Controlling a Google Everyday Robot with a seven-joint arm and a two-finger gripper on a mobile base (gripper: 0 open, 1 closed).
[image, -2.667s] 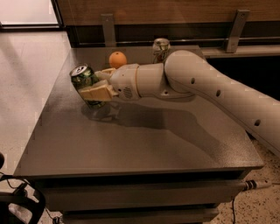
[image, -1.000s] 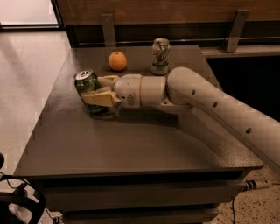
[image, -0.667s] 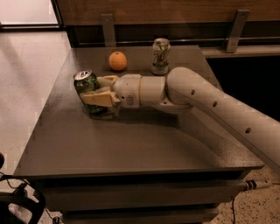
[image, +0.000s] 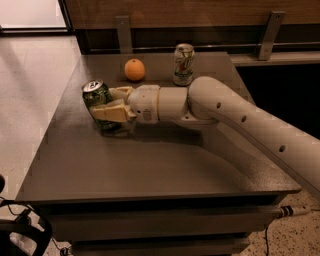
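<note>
Your gripper is opening around the green can, in front and left of the orange. Its near finger hides the can's middle, and you can't read the label. The silver can stands just right of the orange

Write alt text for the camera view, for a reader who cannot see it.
The robot's tool releases a tilted green can at the left side of a dark table. Behind stand an orange and a silver can.
</note>
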